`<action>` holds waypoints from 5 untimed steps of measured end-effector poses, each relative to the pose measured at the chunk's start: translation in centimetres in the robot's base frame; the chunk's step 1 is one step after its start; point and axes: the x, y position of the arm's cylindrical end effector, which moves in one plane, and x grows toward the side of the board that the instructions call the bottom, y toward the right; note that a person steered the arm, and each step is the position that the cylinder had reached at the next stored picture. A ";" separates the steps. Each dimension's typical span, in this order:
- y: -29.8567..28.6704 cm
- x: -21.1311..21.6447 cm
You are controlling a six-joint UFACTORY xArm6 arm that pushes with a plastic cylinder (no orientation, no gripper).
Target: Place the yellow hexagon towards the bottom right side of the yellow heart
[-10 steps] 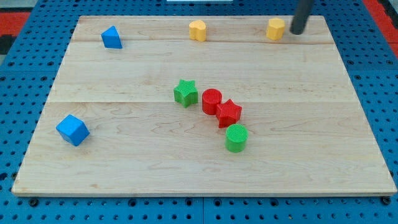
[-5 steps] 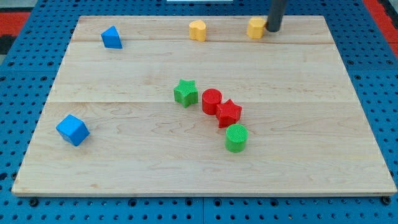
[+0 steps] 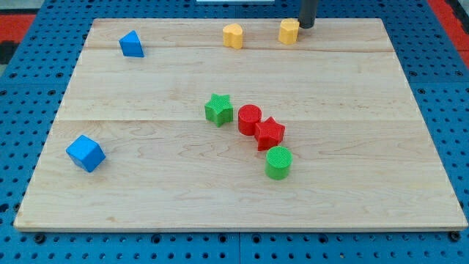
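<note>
The yellow hexagon (image 3: 289, 31) lies near the board's top edge, a little right of centre. The yellow heart (image 3: 232, 35) lies to its left, at about the same height, with a gap between them. My tip (image 3: 306, 25) is the lower end of a dark rod that comes down from the view's top. It stands right against the hexagon's upper right side.
A green star (image 3: 218, 108), red cylinder (image 3: 249, 119), red star (image 3: 269, 133) and green cylinder (image 3: 278, 162) form a diagonal row at the centre. A blue triangular block (image 3: 131, 44) lies at top left, a blue cube (image 3: 86, 153) at lower left. The wooden board (image 3: 366, 147) sits on blue pegboard.
My tip has moved left along the top edge and pushed the yellow hexagon left, closer to the yellow heart. The other blocks have not moved.
</note>
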 end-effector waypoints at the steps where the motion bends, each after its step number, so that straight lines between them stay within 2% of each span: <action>1: -1.5 0.0; 2: -5.0 0.1; 3: -10.6 2.0; 4: -7.8 2.6; 5: -7.8 2.4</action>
